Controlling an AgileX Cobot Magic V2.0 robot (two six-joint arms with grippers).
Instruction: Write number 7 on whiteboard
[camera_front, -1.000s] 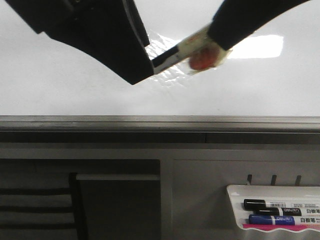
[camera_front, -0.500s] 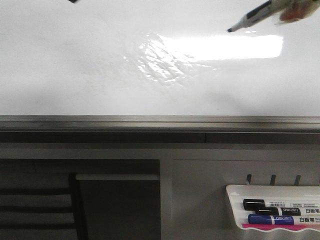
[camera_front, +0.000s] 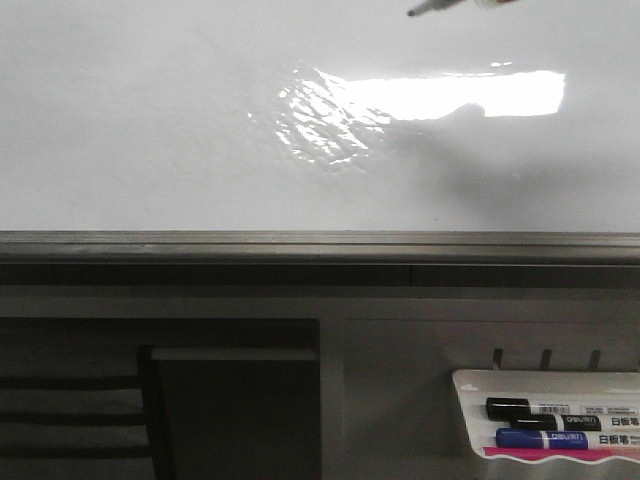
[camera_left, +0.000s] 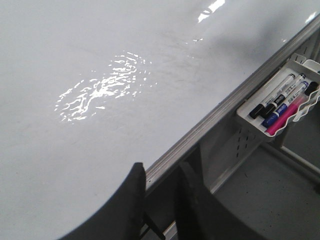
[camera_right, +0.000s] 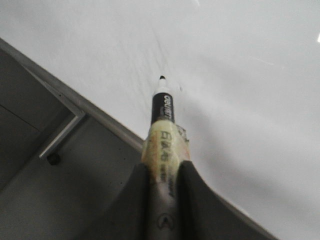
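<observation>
Currently my right gripper (camera_right: 161, 172) is clamped on the marker (camera_right: 162, 107), its tip held off the whiteboard (camera_front: 150, 130) above the glare patch (camera_front: 440, 95). Left gripper (camera_left: 162, 200): jaws slightly apart, holding nothing, over the rail (camera_front: 320, 243). No 7 visible on the board yet. Risk: the board is glossy and slick, so a tip pressed at a shallow angle may skid and skew the stroke; too light a touch leaves a faint line. Marker barrel is round and tape-wrapped; it could twist in the jaws.
</observation>
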